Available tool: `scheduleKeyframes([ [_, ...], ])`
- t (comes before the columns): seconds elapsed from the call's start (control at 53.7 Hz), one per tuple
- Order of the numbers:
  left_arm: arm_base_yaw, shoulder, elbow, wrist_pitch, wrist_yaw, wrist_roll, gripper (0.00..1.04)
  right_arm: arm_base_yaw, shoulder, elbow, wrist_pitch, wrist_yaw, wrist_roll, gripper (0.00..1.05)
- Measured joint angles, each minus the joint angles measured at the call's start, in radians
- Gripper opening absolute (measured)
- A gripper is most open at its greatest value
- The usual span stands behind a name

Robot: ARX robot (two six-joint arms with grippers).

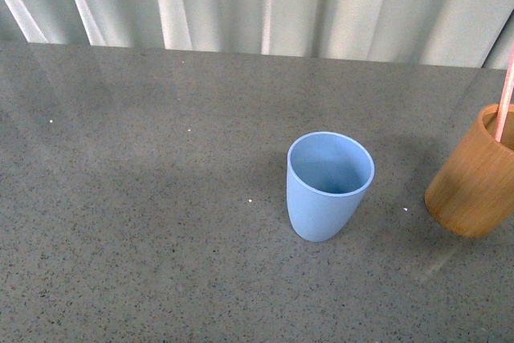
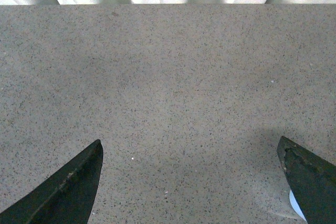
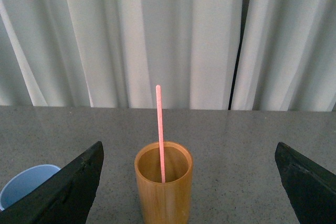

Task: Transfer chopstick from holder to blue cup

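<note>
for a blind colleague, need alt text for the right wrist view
A pinkish-red chopstick stands in a brown wooden holder on a grey table, centred between the dark fingers of the open right end effector. A blue cup shows partly beside the holder; white curtains hang behind.

No readable text, labels, brands, numbers or signs on anything visible.

one chopstick (image 3: 159, 129), one holder (image 3: 164, 190), one blue cup (image 1: 328, 186).

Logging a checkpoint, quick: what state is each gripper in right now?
Left gripper: open, holding nothing.
Right gripper: open, empty; the chopstick stands in the holder ahead of it.
</note>
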Motion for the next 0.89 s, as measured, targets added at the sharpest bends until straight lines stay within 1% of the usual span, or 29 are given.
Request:
scheduleKeyframes([
  [0.093, -0.002, 0.005, -0.011, 0.013, -0.003, 0.005, 0.98, 0.0, 0.0, 0.0, 0.0, 0.0, 0.0, 0.95],
  [0.112, -0.003, 0.003, -0.072, 0.16, -0.053, 0.043, 0.92, 0.0, 0.0, 0.0, 0.0, 0.0, 0.0, 0.95],
  [0.13, -0.002, 0.0, -0.107, 0.248, -0.074, 0.059, 0.9, 0.0, 0.0, 0.0, 0.0, 0.0, 0.0, 0.95],
  [0.149, 0.002, -0.009, -0.18, 0.414, -0.09, 0.083, 0.84, 0.0, 0.0, 0.0, 0.0, 0.001, 0.0, 0.95],
  [0.186, 0.011, -0.03, -0.278, 0.612, -0.081, 0.113, 0.77, 0.0, 0.0, 0.0, 0.0, 0.001, 0.0, 0.95],
  [0.205, 0.023, -0.05, -0.345, 0.732, -0.072, 0.126, 0.72, 0.0, 0.0, 0.0, 0.0, 0.002, 0.0, 0.95],
  [0.242, 0.042, -0.081, -0.42, 0.862, -0.06, 0.137, 0.65, 0.0, 0.0, 0.0, 0.0, 0.003, 0.0, 0.95],
  [0.261, 0.047, -0.09, -0.435, 0.887, -0.056, 0.139, 0.63, 0.0, 0.0, 0.0, 0.0, 0.003, 0.0, 0.95],
  [0.28, 0.063, -0.119, -0.478, 0.953, -0.048, 0.146, 0.57, 0.0, 0.0, 0.0, 0.0, 0.003, 0.0, 0.95],
  [0.317, 0.089, -0.167, -0.535, 1.014, -0.031, 0.151, 0.48, 0.0, 0.0, 0.0, 0.0, 0.001, 0.0, 0.95],
  [0.391, 0.135, -0.246, -0.627, 1.044, -0.005, 0.154, 0.3, 0.0, 0.0, 0.0, 0.0, 0.0, 0.0, 0.95],
  [0.503, 0.173, -0.334, -0.749, 1.046, 0.056, 0.162, 0.04, 0.0, 0.0, 0.0, 0.0, 0.001, 0.0, 0.95],
  [0.652, 0.226, -0.462, -0.847, 1.03, 0.097, 0.165, 0.04, 0.0, 0.0, 0.0, 0.0, 0.0, 0.0, 0.95],
  [0.727, 0.239, -0.499, -0.874, 1.016, 0.108, 0.166, 0.04, 0.0, 0.0, 0.0, 0.0, 0.0, 0.0, 0.95],
  [0.894, 0.274, -0.636, -0.942, 0.946, 0.151, 0.166, 0.04, 0.0, 0.0, 0.0, 0.0, 0.001, 0.0, 0.95],
])
